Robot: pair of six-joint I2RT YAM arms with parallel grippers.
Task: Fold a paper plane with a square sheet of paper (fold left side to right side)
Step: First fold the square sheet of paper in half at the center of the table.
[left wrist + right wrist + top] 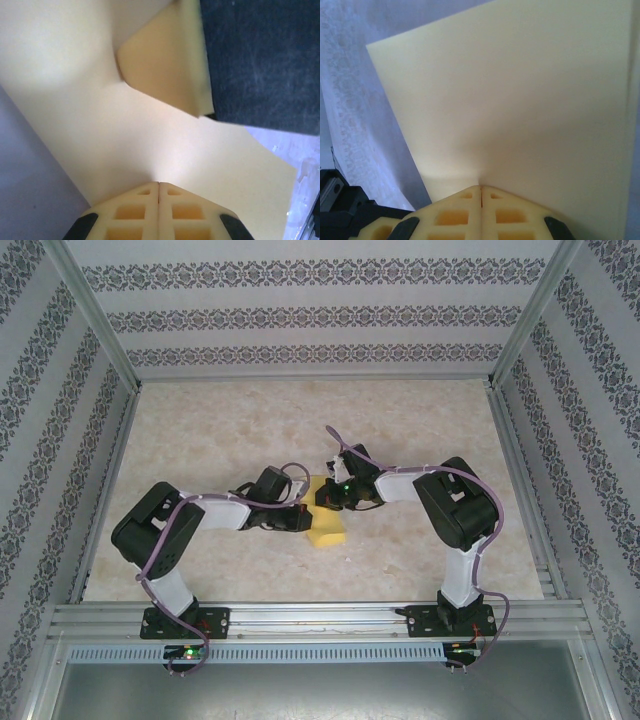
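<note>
Yellow paper, the square sheet of paper point(327, 527), lies mid-surface point(230, 430) between the two arms, with one flap curled over itself. The left tool point(158, 184) is pressed together, pinching an edge of the sheet, and the right tool point(480, 188) nips another edge the same way. To my eye this is the left-to-right fold in hand. Next, the carried edge needs laying squarely on the opposite edge, then creasing. I can read no brand, label or writing.
</note>
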